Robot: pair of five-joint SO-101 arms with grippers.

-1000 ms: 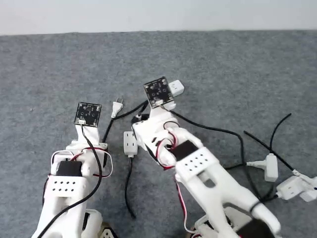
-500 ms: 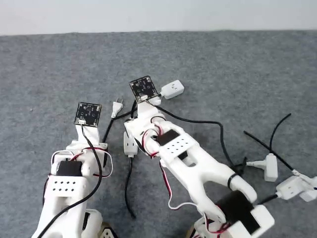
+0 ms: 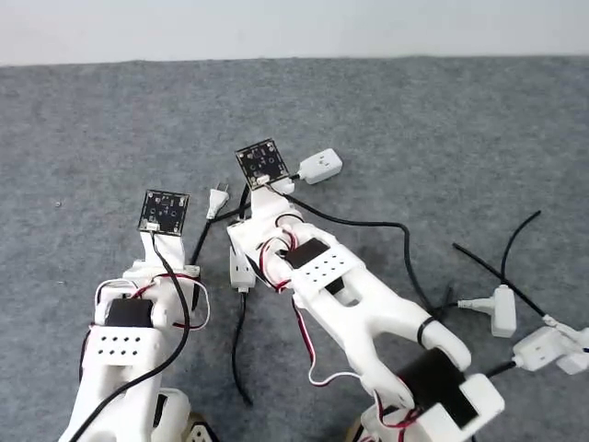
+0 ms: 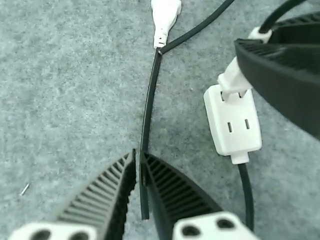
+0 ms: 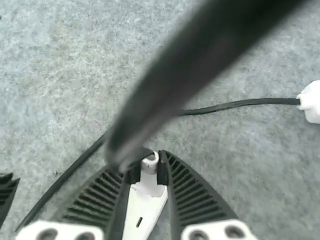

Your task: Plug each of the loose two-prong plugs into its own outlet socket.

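The right gripper [image 5: 148, 161] pinches a white plug [image 5: 146, 192] between ribbed black fingers. From the left wrist, that plug butts against the end of a blocky white socket [image 4: 233, 125] with two pairs of slots on its face. The left gripper [image 4: 139, 155] is pressed together on a thin, flat black cord [image 4: 150, 100], which runs to a second plug [image 4: 165, 15] lying on the fuzzy grey worktop [image 3: 442, 129]. A spare socket [image 3: 320, 166] lies just beyond the right arm's wrist.

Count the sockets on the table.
4: a socket beyond the right arm, one between it and the left arm, two near the picture's right edge. Arms may hide more.
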